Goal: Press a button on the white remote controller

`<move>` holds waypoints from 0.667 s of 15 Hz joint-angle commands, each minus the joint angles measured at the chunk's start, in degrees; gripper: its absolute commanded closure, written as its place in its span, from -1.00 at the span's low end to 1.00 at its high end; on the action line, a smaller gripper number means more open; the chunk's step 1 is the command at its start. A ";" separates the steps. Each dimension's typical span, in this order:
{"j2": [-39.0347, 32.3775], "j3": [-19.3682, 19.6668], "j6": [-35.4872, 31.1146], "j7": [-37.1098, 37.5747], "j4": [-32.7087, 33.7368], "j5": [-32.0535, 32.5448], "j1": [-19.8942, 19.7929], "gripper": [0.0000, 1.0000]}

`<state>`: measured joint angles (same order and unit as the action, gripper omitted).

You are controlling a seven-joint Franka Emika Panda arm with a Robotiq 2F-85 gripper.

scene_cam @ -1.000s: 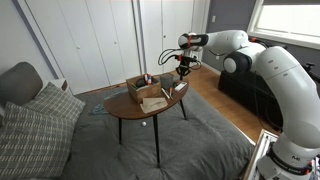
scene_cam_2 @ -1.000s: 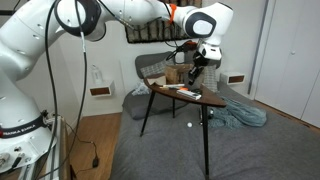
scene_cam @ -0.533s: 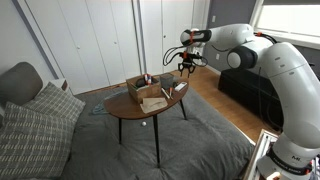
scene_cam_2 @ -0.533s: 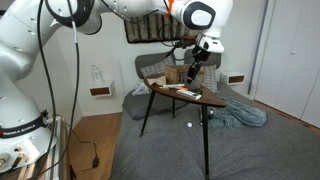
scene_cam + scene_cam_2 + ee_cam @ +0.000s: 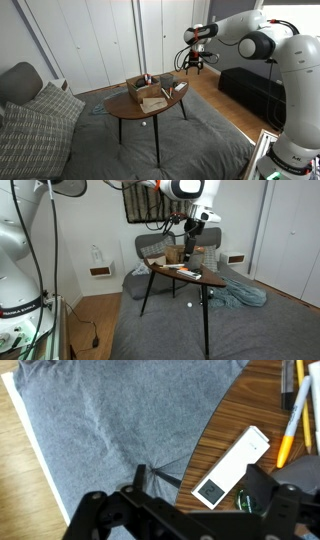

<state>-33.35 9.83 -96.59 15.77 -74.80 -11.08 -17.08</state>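
Note:
In the wrist view the white remote controller lies slantwise near the rim of the round wooden table, with a small dark display at its near end. My gripper hangs above it, open, one dark finger over the bedspread and the other finger over the tabletop, and nothing is between them. In both exterior views the gripper floats well above the table's end, not touching anything. In those views the remote is small but visible on the tabletop.
A brown open box stands on the table beside flat tan paper. Pens lie just beyond the remote. The table has thin legs on a grey-covered bed. Pillows on the bed and a dark cabinet flank it.
The gripper has lifted away from the tabletop and swung upward. Its jaws went from shut to wide open.

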 commanded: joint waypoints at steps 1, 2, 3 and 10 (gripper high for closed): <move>8.98 0.33 -8.20 -5.03 -13.90 3.93 2.58 -1.00; 10.42 0.44 -10.01 -5.91 -16.16 4.69 3.17 -1.00; 12.01 0.36 -11.65 -6.64 -18.76 5.48 3.70 -1.00; 21.46 -1.04 -23.36 -10.52 -38.04 9.40 7.98 -1.00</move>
<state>-18.45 9.53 -114.53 6.79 -101.73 -3.02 -10.52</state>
